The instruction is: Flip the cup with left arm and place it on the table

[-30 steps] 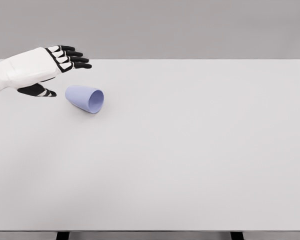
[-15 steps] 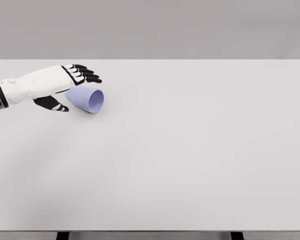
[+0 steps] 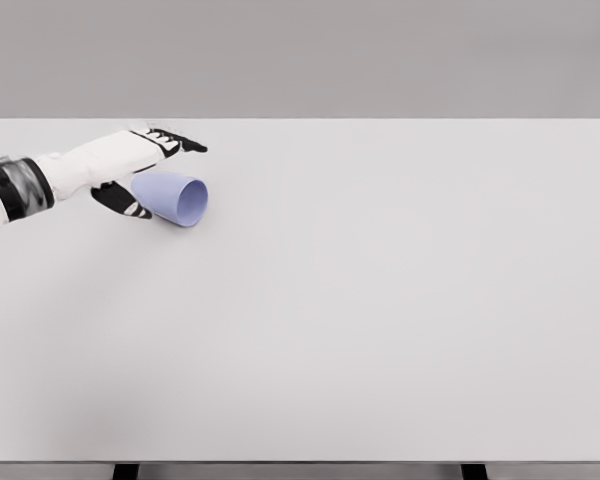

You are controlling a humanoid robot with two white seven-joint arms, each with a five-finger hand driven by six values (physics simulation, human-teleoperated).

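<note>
Head view: a wide white worktop [image 3: 380,330] fills most of the scene, running from the near edge to a far edge that meets a plain grey backdrop. The white left arm [image 3: 40,180] comes in from the left side, with a dark band near the wrist, and reaches toward the far left part of the surface. The lavender cup [image 3: 172,197] lies on its side there, its open mouth turned to the right and slightly toward the near side, its closed base pointing left. The left hand [image 3: 145,165] sits over the base end of the cup: the black-tipped fingers [image 3: 180,143] stretch out past the far side of the cup, and the thumb [image 3: 125,203] hangs on its near left side, so the digits are spread apart around the base and not closed on it. Whether the thumb actually touches the cup wall is hard to tell at this angle; it looks just beside it.
</note>
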